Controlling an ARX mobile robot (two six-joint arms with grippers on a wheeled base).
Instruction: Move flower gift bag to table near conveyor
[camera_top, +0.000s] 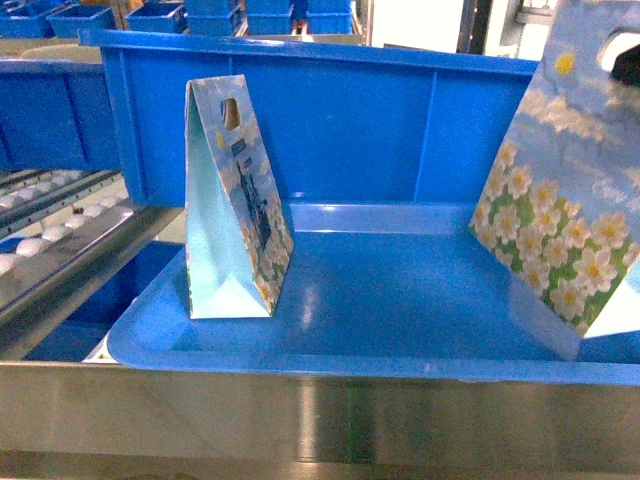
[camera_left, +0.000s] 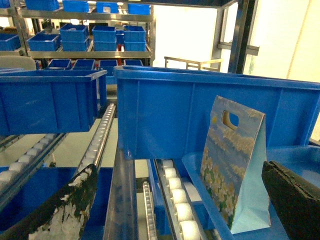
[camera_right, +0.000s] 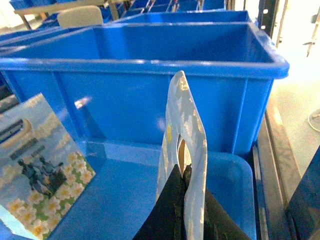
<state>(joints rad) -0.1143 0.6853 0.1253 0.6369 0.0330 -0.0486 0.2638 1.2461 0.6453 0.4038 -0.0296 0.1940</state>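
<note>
Flower gift bag (camera_top: 560, 215) is held tilted at the right of the blue tray (camera_top: 400, 345), its top edge pinched between the closed fingers of the right gripper (camera_right: 182, 200). A second bag (camera_top: 232, 205) is seen upright at the tray's left. The left gripper (camera_left: 185, 210) is spread wide, holding nothing, beside the roller conveyor (camera_left: 177, 200).

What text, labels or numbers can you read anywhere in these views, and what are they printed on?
No text can be read in any view.
Standing gift bag: a small dark printed patch near its top, too blurred to read.
Held gift bag, pinched in the right end effector: faint pale script at its right edge, illegible.
Blue bin and blue tray: no labels visible.
</note>
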